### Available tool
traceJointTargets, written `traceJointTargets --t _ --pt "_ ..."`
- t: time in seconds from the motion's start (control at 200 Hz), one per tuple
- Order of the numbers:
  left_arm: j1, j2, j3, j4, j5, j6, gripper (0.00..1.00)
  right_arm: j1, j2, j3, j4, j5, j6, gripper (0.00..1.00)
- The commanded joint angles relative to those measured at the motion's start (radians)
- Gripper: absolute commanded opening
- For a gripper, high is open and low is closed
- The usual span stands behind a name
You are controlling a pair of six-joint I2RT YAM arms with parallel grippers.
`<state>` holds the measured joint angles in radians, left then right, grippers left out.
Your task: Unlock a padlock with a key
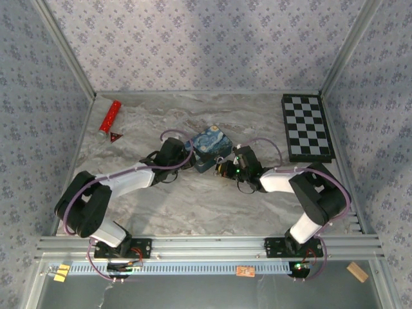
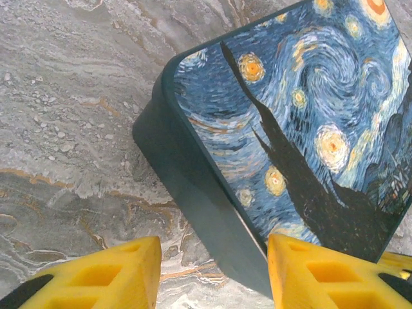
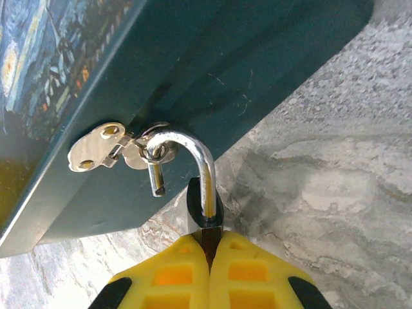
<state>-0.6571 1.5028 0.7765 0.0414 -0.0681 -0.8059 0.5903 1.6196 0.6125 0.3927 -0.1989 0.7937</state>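
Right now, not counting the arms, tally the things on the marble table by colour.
Red: 2, cylinder and triangle
Blue: 1, tin
Black-and-white: 1, chessboard
Blackish with silver: 1, padlock
Total: 5

One blue painted tin [image 1: 209, 147] — every place below is given from it.

One padlock [image 3: 205, 205] hangs at the tin's side wall, its single silvery shackle [image 3: 196, 151] through the tin's one hasp [image 3: 96, 148].

One red cylinder [image 1: 109, 116] lies well to the tin's left. One dark-red triangle [image 1: 116, 136] lies on that same side, a little nearer the tin.

One chequered board [image 1: 306, 127] lies well to the tin's right.

Two arms reach the tin, the left arm [image 1: 122, 180] from its left and the right arm [image 1: 283, 180] from its right. That makes two grippers, the left gripper [image 2: 212, 261] and the right gripper [image 3: 209, 254], each with two yellow fingers [image 2: 109, 277] — four fingers in all.
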Motion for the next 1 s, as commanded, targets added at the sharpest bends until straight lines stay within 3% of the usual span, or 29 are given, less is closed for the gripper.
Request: traceJointTargets --t 0.0,0.345,0.545,0.78,0.994 --pt "-0.019 -0.019 -0.004 -0.069 -0.004 -0.003 0.47 -0.018 0.003 0.029 0.006 0.004 0.011 0.00" --pt "-0.075 -0.014 0.001 -0.088 -0.043 -0.023 0.47 -0.050 0.000 0.076 -0.014 0.005 0.027 0.00" --pt "-0.076 -0.066 0.024 -0.066 -0.046 -0.028 0.48 -0.038 0.005 0.078 -0.001 0.073 0.155 0.00" --pt "-0.061 -0.044 0.110 -0.116 -0.088 0.017 0.50 -0.083 0.024 0.102 0.018 0.043 0.232 0.00" --pt "-0.042 0.020 0.139 -0.118 -0.070 0.013 0.51 -0.107 0.003 0.117 -0.088 0.046 0.176 0.00"
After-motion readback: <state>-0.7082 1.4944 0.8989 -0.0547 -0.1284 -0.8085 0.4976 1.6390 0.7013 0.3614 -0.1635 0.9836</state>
